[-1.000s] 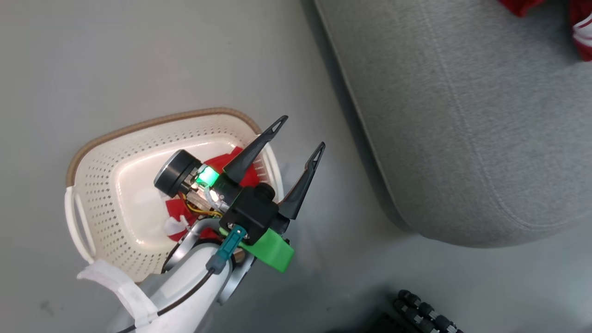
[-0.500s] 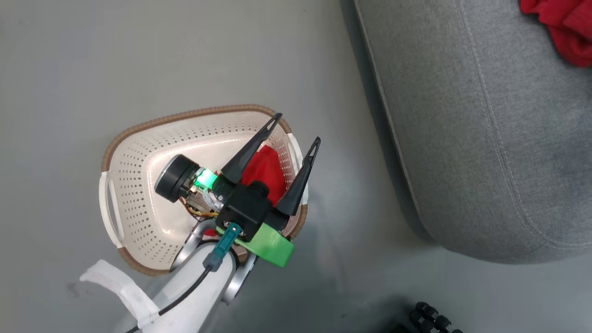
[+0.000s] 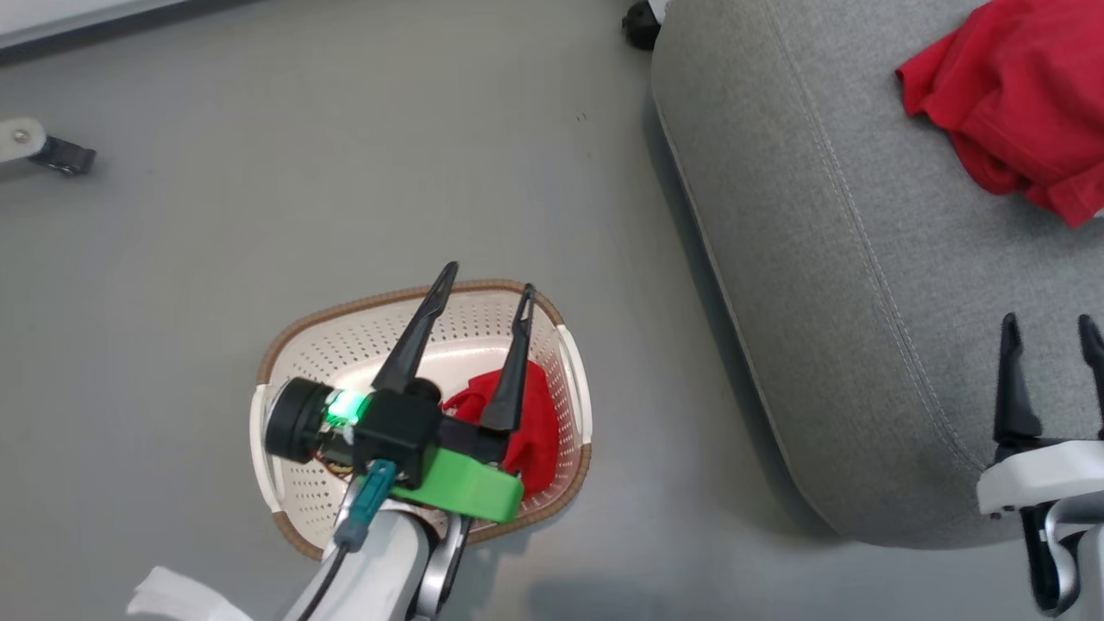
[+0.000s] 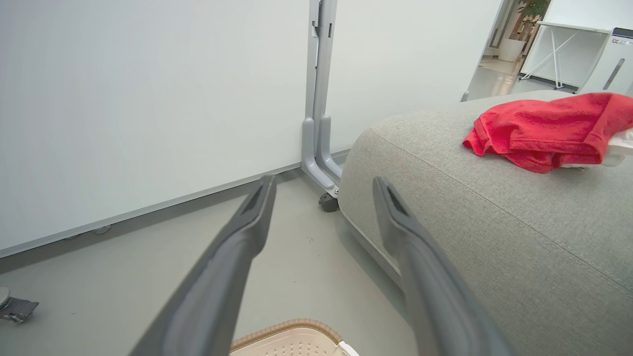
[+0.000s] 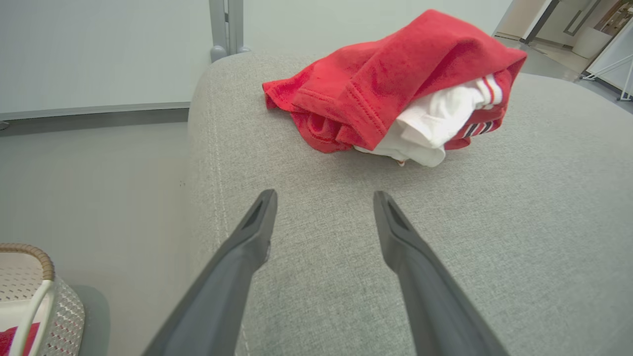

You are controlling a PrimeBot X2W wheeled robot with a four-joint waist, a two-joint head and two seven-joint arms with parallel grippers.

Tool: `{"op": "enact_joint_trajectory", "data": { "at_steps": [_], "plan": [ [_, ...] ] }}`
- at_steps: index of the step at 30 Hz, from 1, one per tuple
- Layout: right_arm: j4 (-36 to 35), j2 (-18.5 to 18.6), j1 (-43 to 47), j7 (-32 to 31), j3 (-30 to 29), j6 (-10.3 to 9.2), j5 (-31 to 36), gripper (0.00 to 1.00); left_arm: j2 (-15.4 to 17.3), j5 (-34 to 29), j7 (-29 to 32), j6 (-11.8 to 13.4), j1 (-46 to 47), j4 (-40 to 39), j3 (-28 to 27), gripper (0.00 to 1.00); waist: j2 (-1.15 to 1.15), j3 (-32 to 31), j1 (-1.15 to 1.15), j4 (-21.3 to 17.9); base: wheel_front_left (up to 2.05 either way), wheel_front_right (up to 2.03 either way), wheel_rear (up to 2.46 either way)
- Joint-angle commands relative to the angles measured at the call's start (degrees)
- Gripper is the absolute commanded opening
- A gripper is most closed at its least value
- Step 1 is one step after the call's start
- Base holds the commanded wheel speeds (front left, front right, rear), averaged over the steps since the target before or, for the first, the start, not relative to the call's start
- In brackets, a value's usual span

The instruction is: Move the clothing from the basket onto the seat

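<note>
Left claw [image 3: 489, 278] over half-hidden clothing [image 3: 542, 431]

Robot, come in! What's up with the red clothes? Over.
Left pincer, right pincer open, empty. One red garment on seat, other garment in basket. Nothing in the way.

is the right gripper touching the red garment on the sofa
Apart. The right wrist view shows the right gripper, jaws open, over the bare sofa cushion, with a clear strip of grey fabric between it and the red garment.
</note>
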State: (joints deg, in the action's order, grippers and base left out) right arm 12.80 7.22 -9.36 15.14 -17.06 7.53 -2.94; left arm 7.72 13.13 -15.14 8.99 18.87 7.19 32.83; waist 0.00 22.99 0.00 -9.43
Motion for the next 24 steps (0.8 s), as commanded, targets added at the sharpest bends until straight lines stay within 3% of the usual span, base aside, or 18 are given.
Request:
{"op": "enact_joint_trajectory", "data": {
  "at_steps": [1, 13, 24],
  "plan": [
    [-0.8, -0.1, 1.4, 0.0, 1.6, -0.08, -0.9, 1.00, 0.0, -0.3, 0.0, -0.1, -2.0, -0.9, -1.8, 1.00, 0.00, -5.0, 0.00, 3.5, 0.00, 0.00, 0.00],
    [-5.9, 2.2, 4.5, 0.0, 16.0, -0.08, -6.2, 1.00, -4.3, -1.1, 0.0, -3.2, -13.2, -3.4, -20.1, 1.00, 0.00, -12.2, 0.00, 9.3, 0.00, 0.00, 0.00],
    [-8.5, 1.1, 6.7, 0.0, 23.7, -0.08, -5.3, 1.00, -4.8, -5.3, 0.0, -5.8, -21.0, -3.6, -26.4, 1.00, 0.00, -18.2, 0.00, 9.6, 0.00, 0.00, 0.00]
  ]
}}
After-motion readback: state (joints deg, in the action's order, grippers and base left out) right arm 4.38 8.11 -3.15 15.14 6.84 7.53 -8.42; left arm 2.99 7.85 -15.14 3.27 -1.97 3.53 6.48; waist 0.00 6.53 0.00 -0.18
